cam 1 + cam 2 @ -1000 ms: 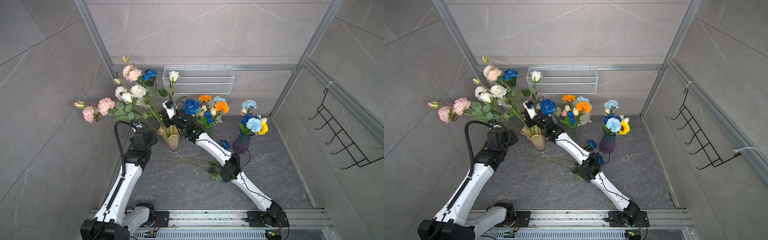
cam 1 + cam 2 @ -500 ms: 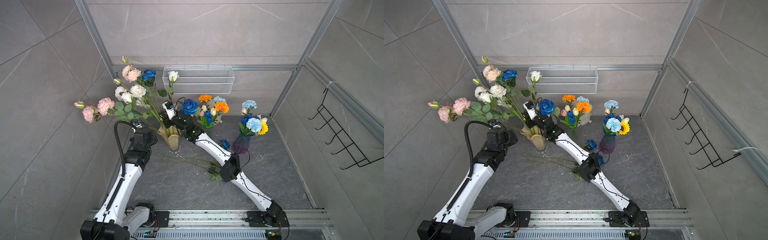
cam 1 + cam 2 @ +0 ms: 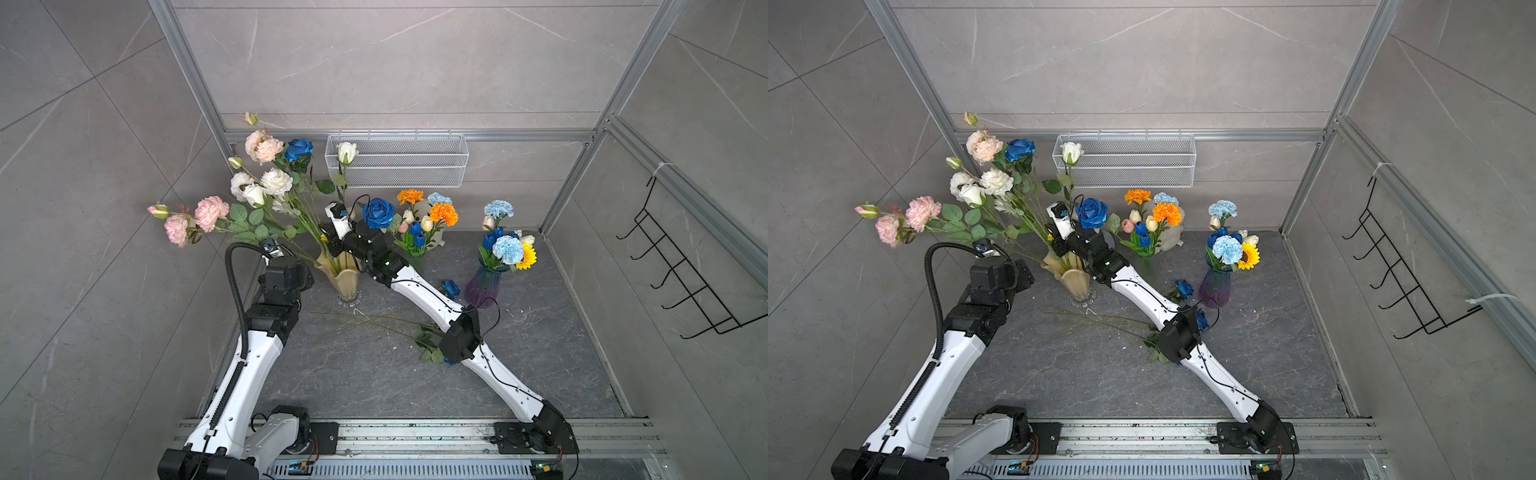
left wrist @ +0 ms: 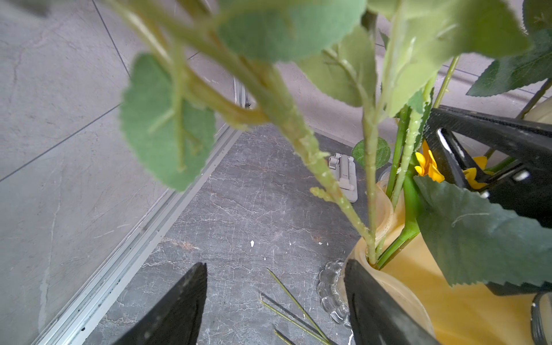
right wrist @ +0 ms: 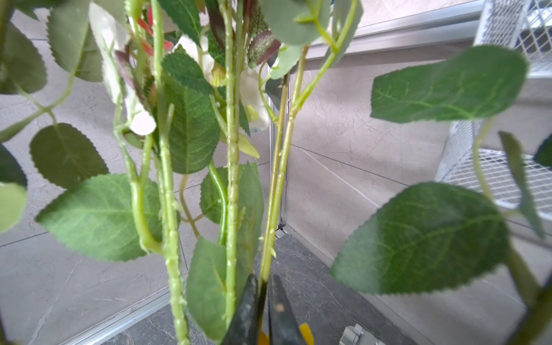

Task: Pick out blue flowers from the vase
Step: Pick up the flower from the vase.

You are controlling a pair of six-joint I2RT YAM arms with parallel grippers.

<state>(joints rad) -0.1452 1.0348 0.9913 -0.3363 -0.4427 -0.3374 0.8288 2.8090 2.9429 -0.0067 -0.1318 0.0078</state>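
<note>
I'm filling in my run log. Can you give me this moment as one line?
right gripper: shut on stem in yellow vase | left gripper: open, beside vase | blue rose: in vase

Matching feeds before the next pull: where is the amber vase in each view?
In a top view: vase left of centre on the floor, between the arms.
In a top view: same place.
Left wrist: vase close up, stems rising from it.
Right wrist: not in it; only stems, one stem pinched in the right end effector.
Shared landmark: those stems.
</note>
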